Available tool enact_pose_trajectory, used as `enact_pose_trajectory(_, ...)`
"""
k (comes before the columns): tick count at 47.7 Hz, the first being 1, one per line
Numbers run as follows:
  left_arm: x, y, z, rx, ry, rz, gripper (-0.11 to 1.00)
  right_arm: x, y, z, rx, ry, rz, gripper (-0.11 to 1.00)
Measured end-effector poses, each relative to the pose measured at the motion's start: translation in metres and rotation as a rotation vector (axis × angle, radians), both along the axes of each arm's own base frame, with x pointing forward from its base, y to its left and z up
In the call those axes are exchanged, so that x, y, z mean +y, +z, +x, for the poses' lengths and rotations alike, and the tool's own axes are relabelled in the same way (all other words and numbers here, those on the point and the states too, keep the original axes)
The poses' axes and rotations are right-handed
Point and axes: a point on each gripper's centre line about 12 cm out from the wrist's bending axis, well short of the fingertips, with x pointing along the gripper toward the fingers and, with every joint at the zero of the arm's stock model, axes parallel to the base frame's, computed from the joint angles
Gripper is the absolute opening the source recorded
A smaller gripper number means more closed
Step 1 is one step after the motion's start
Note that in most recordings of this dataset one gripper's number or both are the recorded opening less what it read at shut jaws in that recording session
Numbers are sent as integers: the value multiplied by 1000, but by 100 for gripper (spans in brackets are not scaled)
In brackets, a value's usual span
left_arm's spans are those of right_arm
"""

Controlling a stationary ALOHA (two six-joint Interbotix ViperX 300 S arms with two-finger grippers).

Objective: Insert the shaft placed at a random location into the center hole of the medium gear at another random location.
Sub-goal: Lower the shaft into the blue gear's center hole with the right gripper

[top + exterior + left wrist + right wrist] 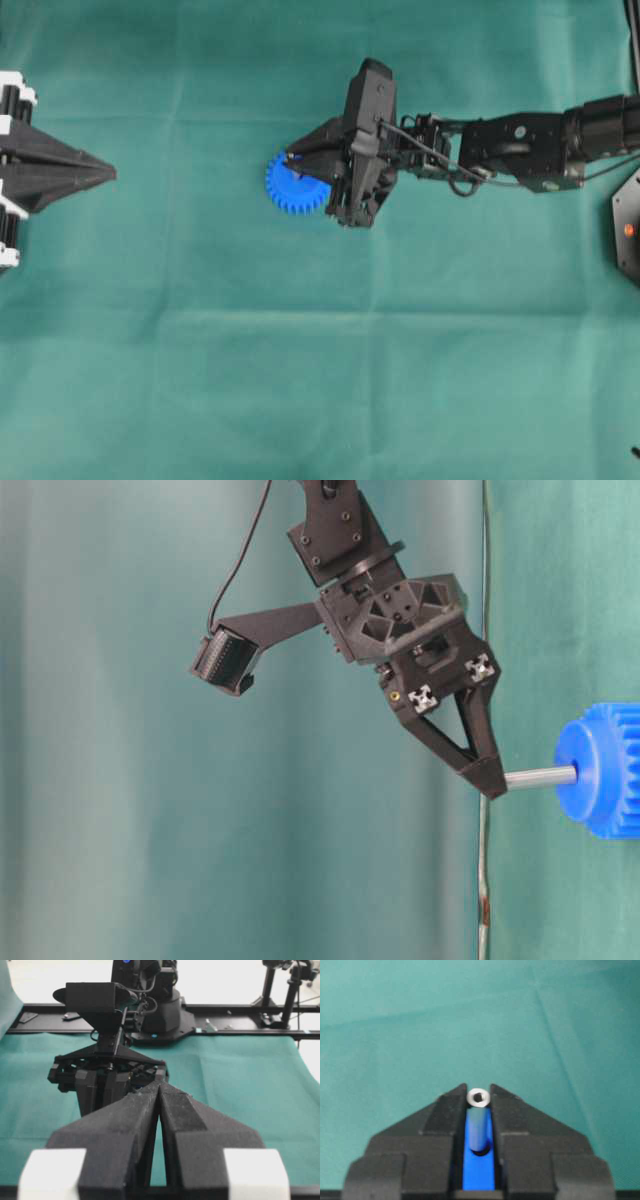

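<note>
Green cloth covers the bench (200,380); bright blue toothed plastic gear (290,188) lies flat near the middle, nearer the far edge. Right gripper (490,778) clenched on small silvery metal shaft (540,776), pinched at its upper end. Shaft's lower end sits at the gear's centre hole (481,1150), apparently entered. Step in hand: insertion, near done. Next move, as I judge it: press straight along the shaft's axis, then release without tilting. Right arm reaches in from the right edge, wrist pitched down over the gear. Left gripper (159,1095) closed, empty, parked at the left edge
</note>
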Motion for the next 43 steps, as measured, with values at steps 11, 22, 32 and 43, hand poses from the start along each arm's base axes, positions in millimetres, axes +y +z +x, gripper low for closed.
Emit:
enact_pose_trajectory(11, 0, 0, 0, 2, 0, -1, 0, 0, 0, 0, -1, -1, -1, 13)
enact_pose_trajectory(22, 0, 0, 0, 2, 0, -1, 0, 1, 12, -6, -27, 4, -9, 13)
enact_pose_trajectory(32, 0, 0, 0, 0, 0, 0, 0, 2, 18, -10, -48, 6, -18, 13)
enact_pose_trajectory(43, 0, 0, 0, 2, 0, 0, 0, 1, 17, -9, -54, 6, -21, 13)
